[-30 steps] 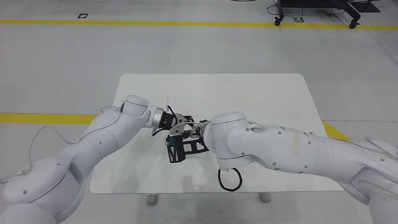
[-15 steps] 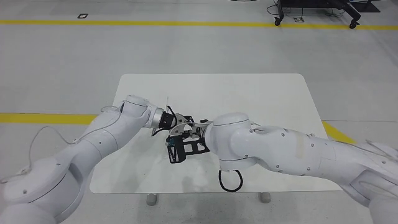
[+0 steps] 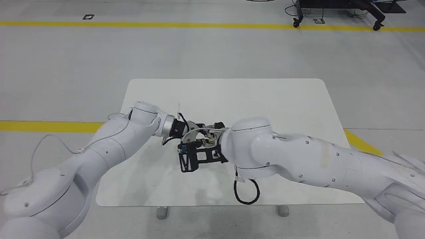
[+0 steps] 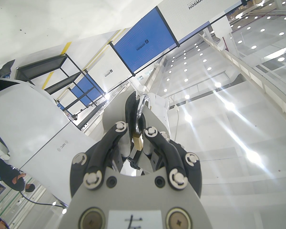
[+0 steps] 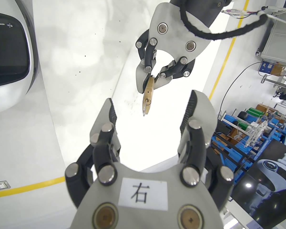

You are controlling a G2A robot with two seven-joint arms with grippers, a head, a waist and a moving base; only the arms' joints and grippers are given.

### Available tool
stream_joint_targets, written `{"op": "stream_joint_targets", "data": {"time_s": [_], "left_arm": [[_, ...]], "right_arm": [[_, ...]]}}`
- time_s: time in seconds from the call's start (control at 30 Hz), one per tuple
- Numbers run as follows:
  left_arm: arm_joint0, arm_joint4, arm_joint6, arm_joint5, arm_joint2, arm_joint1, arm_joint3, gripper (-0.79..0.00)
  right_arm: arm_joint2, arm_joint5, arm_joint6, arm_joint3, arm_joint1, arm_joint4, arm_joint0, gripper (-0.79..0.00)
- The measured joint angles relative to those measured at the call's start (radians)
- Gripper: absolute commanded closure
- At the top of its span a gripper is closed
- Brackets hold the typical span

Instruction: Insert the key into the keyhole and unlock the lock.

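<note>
White table (image 3: 285, 99) on a grey, yellow-lined floor; above its middle, left gripper (image 5: 149, 82) clamps the brass lock (image 5: 149, 89), key (image 5: 145, 110) protruding from its keyhole; right gripper (image 5: 152, 100) gapes wide, just apart.

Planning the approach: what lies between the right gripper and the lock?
Just the silver key, sticking out of the lock toward the open right gripper, seen in the right wrist view.

The lock (image 5: 148, 88) is brass-yellow with a silvery shackle (image 4: 140, 110), and the key (image 5: 145, 109) is silver. The left pincer (image 5: 151, 81) and the right pincer (image 5: 152, 101) are grey metal with black links. The counter (image 3: 285, 96) is white. The floor (image 3: 199, 50) is pale grey with yellow lines (image 3: 199, 24).
</note>
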Motion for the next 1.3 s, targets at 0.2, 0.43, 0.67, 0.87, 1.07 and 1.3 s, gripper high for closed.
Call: {"op": "stream_joint_targets", "data": {"time_s": [0.2, 0.43, 0.67, 0.87, 1.07, 1.3], "left_arm": [[-0.001, -0.003, -0.002, -0.002, 0.000, 0.001, 0.004, 0.000], [-0.004, -0.010, -0.007, -0.007, 0.000, 0.003, 0.013, 0.000], [-0.005, -0.011, -0.021, -0.021, -0.016, 0.006, 0.030, 0.000], [-0.005, 0.000, -0.028, -0.042, -0.035, 0.007, 0.038, 0.000], [-0.001, 0.000, -0.019, -0.049, -0.040, 0.007, 0.031, 0.000], [0.034, 0.007, 0.096, -0.117, -0.109, 0.023, -0.034, 0.000]], "right_arm": [[0.098, 0.023, -0.070, -0.009, 0.026, 0.046, -0.041, -0.785], [0.349, -0.013, -0.197, -0.021, 0.112, 0.192, -0.198, -0.785], [0.671, -0.176, -0.400, 0.048, 0.199, 0.488, -0.473, -0.785], [0.760, -0.245, -0.449, 0.097, 0.216, 0.610, -0.556, -0.785], [0.758, -0.244, -0.449, 0.097, 0.216, 0.608, -0.555, -0.785], [0.663, -0.177, -0.382, 0.235, 0.202, 0.977, -0.572, -0.369]]}}
